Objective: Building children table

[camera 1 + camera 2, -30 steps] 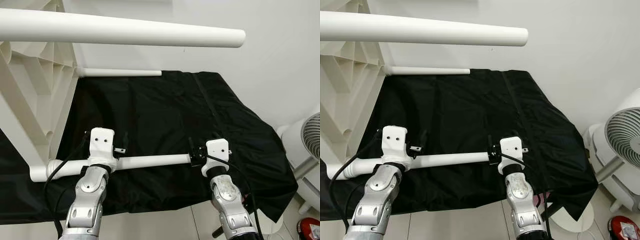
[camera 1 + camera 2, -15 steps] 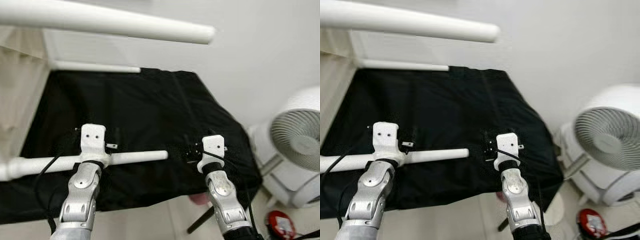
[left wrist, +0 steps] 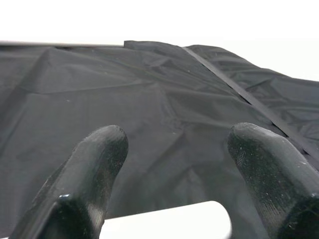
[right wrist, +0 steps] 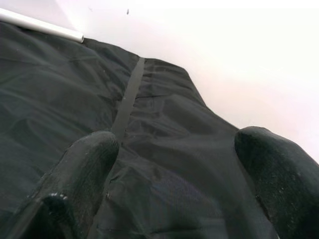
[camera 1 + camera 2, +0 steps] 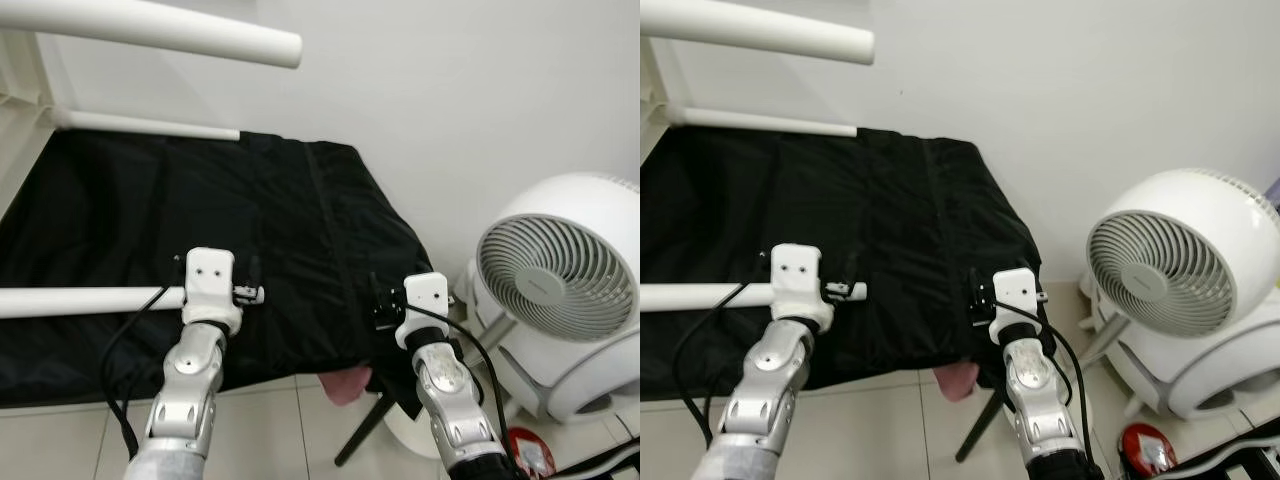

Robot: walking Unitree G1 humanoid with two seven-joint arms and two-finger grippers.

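While the left gripper (image 3: 172, 164) hangs over the front edge of the black cloth (image 5: 200, 220), its 2 fingers (image 3: 94, 169) are spread, and the rounded end of a white table leg (image 5: 90, 300) lies between them, untouched as far as shows. This leg runs along the front edge toward the left side. The right gripper (image 4: 179, 174) is also spread and empty, above the cloth's front right corner. Another white leg (image 5: 150, 127) lies along the back edge. A white fan (image 5: 555, 290) stands on the floor nearby.

Silver jointed arms (image 5: 190, 390), white wrist housings, black cables.
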